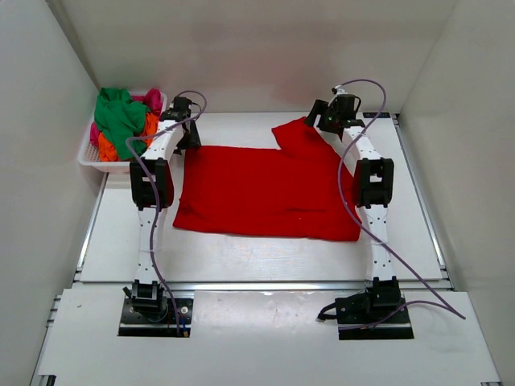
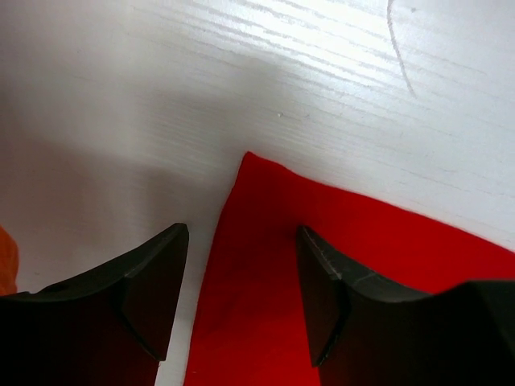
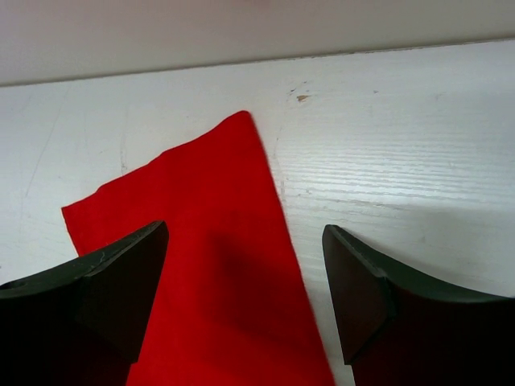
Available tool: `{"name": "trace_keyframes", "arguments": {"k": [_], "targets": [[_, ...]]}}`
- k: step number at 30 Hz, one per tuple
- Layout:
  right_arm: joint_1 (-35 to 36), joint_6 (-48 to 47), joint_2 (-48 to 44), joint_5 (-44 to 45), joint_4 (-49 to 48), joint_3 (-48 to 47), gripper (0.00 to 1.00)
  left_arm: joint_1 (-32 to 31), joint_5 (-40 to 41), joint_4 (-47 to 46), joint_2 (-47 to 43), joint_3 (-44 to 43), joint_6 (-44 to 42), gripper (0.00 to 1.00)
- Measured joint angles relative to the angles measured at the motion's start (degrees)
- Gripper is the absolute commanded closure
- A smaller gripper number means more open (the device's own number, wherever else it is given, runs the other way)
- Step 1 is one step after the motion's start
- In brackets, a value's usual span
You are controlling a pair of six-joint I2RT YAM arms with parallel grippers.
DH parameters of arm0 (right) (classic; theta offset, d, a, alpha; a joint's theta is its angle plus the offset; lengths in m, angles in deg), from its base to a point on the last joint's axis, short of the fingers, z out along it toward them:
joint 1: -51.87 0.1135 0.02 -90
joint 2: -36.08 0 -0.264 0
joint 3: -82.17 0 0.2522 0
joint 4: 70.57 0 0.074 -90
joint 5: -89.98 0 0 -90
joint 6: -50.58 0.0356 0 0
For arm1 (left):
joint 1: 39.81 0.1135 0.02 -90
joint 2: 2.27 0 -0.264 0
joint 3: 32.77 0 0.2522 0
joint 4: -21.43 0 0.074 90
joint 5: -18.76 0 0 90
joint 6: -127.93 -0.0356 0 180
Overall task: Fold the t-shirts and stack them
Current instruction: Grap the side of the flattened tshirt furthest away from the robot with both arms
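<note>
The red t-shirt [image 1: 265, 189] lies spread flat on the white table, one sleeve pointing to the far right. My left gripper [image 1: 190, 137] hovers open over its far left corner; in the left wrist view that corner [image 2: 265, 241] lies between my open fingers [image 2: 153, 289]. My right gripper [image 1: 322, 125] is open over the sleeve's end; in the right wrist view the sleeve [image 3: 209, 233] lies between the fingers [image 3: 362, 289], its edge nearer the right one. Neither gripper holds cloth. Green [image 1: 119, 117], orange [image 1: 107, 149] and pink [image 1: 150, 99] t-shirts are heaped at far left.
The heaped shirts sit in a white lattice basket [image 1: 90, 161] at the table's far left corner, just left of my left arm. White walls close in the table [image 1: 241, 253] on three sides. An orange bit of cloth [image 2: 6, 261] shows at the left wrist view's edge.
</note>
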Motion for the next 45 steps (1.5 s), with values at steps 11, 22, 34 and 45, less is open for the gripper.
{"name": "trace_keyframes", "arguments": {"k": [11, 22, 34, 45], "targets": [[-0.5, 2.2, 0.1, -3.0, -0.4, -0.3, 0.33, -0.8, -0.9, 1.4, 1.2, -2.1, 0.1, 0.44], [-0.3, 4.9, 0.2, -5.3, 1.5, -0.3, 0.35, -1.5, -2.3, 1.6, 1.2, -2.1, 0.6, 1.00], [-0.2, 5.9, 0.2, -4.8, 1.9, -0.3, 0.27, -2.0, -3.0, 0.8, 0.9, -1.3, -0.1, 0.58], [2.0, 0.6, -1.5, 2.7, 0.6, 1.8, 0.19, -1.9, -4.4, -3.8, -3.8, 7.6, -0.2, 1.00]]}}
